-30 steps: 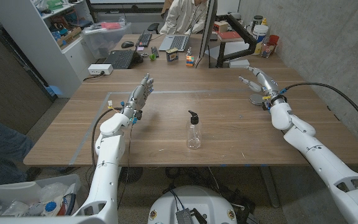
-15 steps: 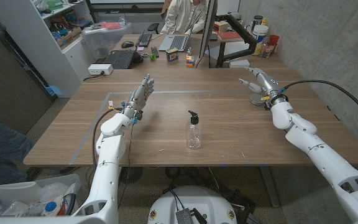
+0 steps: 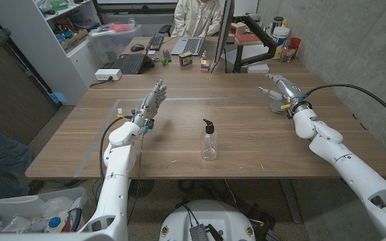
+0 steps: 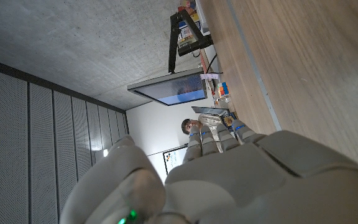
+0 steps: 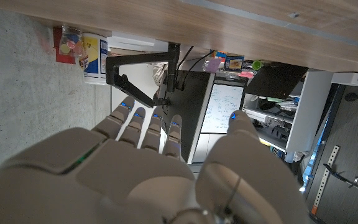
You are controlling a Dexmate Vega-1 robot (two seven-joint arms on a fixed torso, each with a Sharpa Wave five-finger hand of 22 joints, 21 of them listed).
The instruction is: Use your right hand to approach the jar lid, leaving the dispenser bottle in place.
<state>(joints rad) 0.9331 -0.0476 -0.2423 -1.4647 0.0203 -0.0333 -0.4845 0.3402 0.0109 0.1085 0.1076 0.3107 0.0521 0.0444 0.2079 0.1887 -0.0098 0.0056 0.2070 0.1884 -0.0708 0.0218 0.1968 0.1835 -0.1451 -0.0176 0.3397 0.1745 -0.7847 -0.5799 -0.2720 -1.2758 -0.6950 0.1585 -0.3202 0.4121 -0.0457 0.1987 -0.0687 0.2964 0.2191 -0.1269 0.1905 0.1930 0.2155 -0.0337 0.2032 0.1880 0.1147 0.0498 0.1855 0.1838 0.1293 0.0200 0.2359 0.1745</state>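
A clear dispenser bottle [image 3: 209, 141] with a black pump stands upright in the middle of the table. The jar lid [image 3: 274, 106], a small grey disc, lies at the far right of the table. My right hand [image 3: 281, 90] hovers just over and behind the lid, fingers stretched out and apart, holding nothing; whether it touches the lid I cannot tell. My left hand [image 3: 151, 104] is raised at the table's left, fingers straight, holding nothing. Each wrist view looks along the palm of its own hand, the left [image 4: 247, 180] and the right [image 5: 148, 162].
Along the far edge stand a monitor [image 3: 224, 33], a laptop [image 3: 190, 45], a keyboard [image 3: 155, 43] and a colour cube [image 3: 205, 65]. A person [image 3: 196, 15] sits behind them. Jars [image 3: 283, 37] crowd the far right corner. A black cable [image 3: 354, 94] arcs over my right arm.
My right hand and forearm have drifted slightly to the right near the lid. The bottle and my left hand have not moved.
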